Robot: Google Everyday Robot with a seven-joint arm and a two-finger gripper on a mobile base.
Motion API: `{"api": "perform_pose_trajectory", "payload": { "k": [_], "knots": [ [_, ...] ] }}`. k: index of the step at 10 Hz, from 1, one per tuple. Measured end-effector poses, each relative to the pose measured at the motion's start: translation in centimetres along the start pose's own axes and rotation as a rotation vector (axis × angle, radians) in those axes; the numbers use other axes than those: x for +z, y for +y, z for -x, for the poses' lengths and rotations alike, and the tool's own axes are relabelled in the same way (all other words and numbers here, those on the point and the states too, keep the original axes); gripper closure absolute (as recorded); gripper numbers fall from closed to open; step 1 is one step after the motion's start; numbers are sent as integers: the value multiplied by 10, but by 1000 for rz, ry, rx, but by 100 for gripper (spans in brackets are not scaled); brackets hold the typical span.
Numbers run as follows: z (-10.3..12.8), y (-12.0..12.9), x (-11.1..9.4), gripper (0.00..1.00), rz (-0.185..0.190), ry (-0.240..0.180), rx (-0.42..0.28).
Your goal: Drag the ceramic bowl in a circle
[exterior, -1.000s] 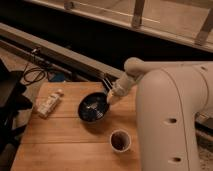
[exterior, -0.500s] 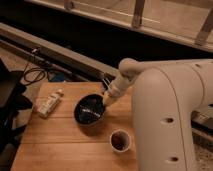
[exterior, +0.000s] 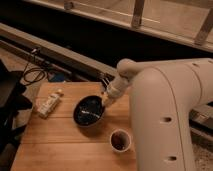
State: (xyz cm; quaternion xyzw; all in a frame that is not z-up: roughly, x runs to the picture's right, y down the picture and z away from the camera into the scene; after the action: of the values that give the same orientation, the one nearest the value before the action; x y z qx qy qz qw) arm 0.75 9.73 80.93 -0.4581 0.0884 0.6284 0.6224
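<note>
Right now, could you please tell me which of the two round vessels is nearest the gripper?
The ceramic bowl: wide, shallow, glossy black, with the gripper at its rim. The small light-rimmed cup sits apart.

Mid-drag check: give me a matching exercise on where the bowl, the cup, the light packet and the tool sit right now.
Things:
1. ceramic bowl
2. cup
3. light packet
4. tool

Places:
A. on the picture-left part of the wooden table
B. at the bowl's picture-right rim
C. around the middle of the table
D. nearer the camera than the bowl, to its picture-right, next to the robot's white body

Pairs: 1-C, 2-D, 3-A, 4-B
</note>
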Motion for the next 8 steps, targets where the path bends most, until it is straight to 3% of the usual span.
{"api": "perform_pose_trajectory", "payload": {
  "k": [5, 8],
  "knots": [
    [-8, 22, 17, 100, -9, 39, -23],
    [-12, 28, 22, 100, -11, 41, -13]
  ]
}}
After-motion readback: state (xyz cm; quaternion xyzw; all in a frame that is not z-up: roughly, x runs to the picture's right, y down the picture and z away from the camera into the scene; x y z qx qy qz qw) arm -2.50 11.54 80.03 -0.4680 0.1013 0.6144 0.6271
